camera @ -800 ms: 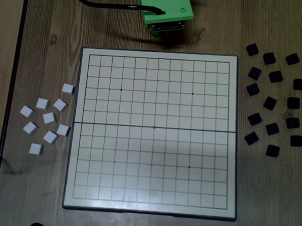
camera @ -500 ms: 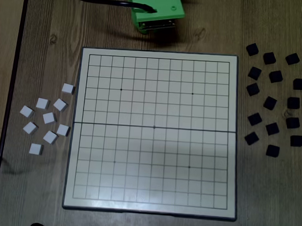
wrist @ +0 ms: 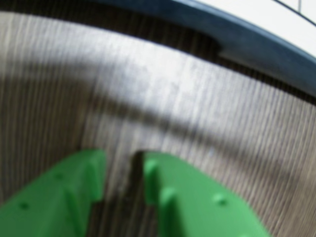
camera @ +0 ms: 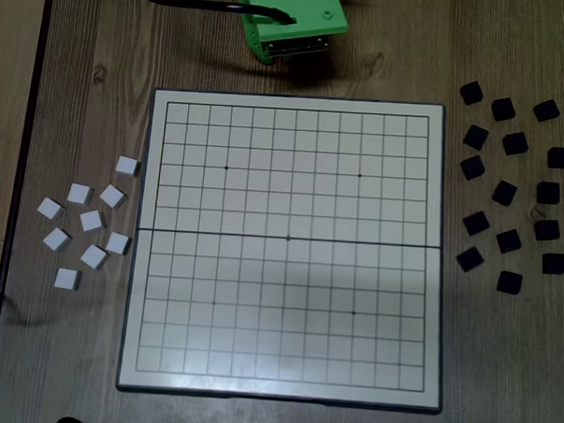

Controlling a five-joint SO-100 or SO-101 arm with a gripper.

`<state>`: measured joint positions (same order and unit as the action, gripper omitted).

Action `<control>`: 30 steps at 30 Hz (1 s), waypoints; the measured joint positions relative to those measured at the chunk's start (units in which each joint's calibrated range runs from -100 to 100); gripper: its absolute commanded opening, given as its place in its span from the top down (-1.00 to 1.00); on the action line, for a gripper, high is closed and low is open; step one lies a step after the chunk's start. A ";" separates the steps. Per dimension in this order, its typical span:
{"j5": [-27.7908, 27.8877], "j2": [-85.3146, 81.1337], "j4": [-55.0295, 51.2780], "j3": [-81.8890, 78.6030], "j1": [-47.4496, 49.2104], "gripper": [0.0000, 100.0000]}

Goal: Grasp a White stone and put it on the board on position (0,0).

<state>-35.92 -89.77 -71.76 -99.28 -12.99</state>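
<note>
Green gripper [wrist: 123, 173] jaws narrow, empty, above bare table [wrist: 148, 98], board [camera: 285, 244] w/ no stones, no legible text.

I count nine white stones [camera: 91, 221] lying loose on the wooden table to the left of the board in the fixed view, and fifteen black tiles [camera: 508, 241] scattered to its right. There is one board [camera: 287, 242], and I see five small dots on its grid. One green arm [camera: 291, 15] shows at the top edge, with a single black cable [camera: 183, 2] running off it.
</note>
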 measured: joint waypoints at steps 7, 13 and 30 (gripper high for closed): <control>0.00 0.00 0.00 0.00 0.00 0.84; 0.00 0.00 0.00 0.00 0.00 0.84; 0.34 0.00 0.00 0.00 -2.70 0.87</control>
<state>-35.58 -89.77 -71.76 -99.28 -15.69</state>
